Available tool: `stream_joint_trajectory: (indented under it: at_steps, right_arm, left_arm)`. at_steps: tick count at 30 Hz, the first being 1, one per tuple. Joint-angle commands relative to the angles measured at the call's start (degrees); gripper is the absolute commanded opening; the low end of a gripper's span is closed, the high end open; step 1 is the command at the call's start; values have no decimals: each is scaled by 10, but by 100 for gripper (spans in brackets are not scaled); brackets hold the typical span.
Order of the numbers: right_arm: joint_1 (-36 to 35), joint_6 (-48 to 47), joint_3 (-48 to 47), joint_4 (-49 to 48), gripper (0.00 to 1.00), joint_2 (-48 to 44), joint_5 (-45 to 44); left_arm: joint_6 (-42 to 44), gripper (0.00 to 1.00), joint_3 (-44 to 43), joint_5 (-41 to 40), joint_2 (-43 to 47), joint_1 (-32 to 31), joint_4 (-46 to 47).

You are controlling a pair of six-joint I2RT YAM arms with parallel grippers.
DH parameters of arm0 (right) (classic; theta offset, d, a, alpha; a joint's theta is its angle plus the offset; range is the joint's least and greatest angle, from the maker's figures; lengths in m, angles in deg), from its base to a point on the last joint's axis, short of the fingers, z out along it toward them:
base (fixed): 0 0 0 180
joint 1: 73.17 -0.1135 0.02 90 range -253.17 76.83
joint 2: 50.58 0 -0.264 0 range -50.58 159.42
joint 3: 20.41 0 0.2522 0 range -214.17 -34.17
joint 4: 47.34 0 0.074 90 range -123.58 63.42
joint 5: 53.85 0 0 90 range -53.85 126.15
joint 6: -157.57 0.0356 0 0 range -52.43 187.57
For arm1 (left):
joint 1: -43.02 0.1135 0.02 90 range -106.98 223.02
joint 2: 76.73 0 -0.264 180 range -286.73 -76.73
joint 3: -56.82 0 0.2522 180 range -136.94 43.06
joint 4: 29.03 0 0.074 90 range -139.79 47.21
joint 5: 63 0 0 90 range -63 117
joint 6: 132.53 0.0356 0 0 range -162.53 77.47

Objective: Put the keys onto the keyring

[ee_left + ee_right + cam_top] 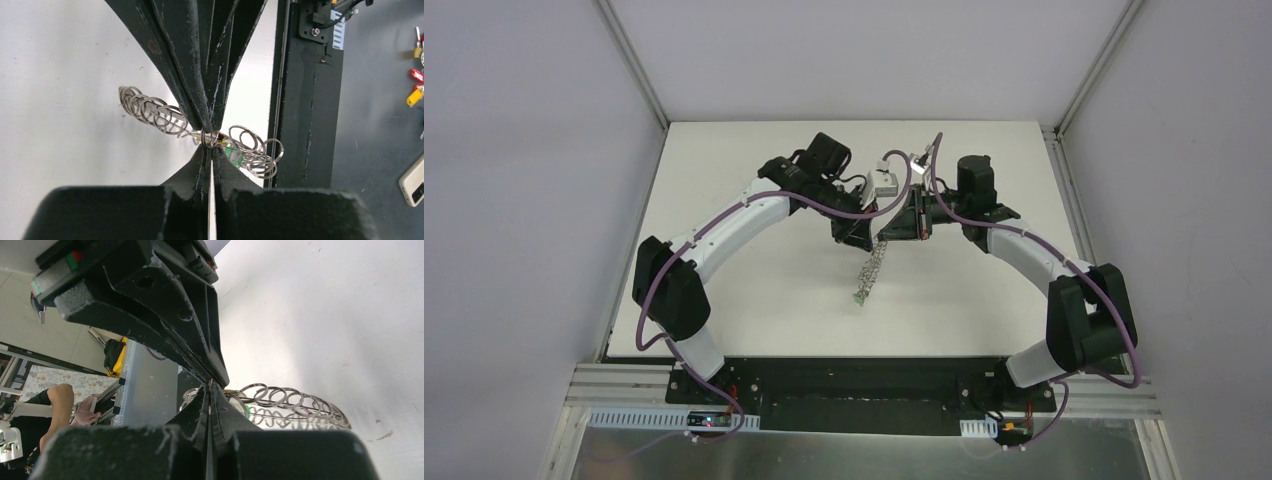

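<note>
The left gripper [210, 150] is clenched, its tips nipping the keyring [167, 117] at the wire loops. That bite looks thin: a slight twist of the wrist could let the wire slide out from between the tips. Loops fan out on both sides of the closed tips, and in the overhead view the rest of the ring hangs below them in the air. Any pull apart would load this one spot, so the loops could bend or spring free. Right at the tips sits the yellow-gold key [201, 134], with the green key [230, 150] at the far lower end of the loops. Whether either is threaded cannot be told, and a loose one could drop off. The right gripper [210, 387] is also clenched on the keyring, tip to tip with the left. With the two so close, any misaligned move could jam fingers together or knock the ring away.
</note>
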Motion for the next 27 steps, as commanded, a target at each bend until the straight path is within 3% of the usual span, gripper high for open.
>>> stream_joint_trajectory:
  at_steps: [1,14,22,27]
  right_arm:
    - [3,15,-14,-30,0,0,-10]
    - [7,20,-12,-30,0,-1,-31]
    - [7,20,-5,-34,0,-6,-38]
    - [11,12,-4,-34,0,-12,-29]
  left_arm:
    - [8,0,-6,-16,16,-14,-4]
    - [16,0,3,-70,17,-33,0]
    - [-30,0,14,-125,24,-36,46]
    - [-28,14,14,-113,28,-34,41]
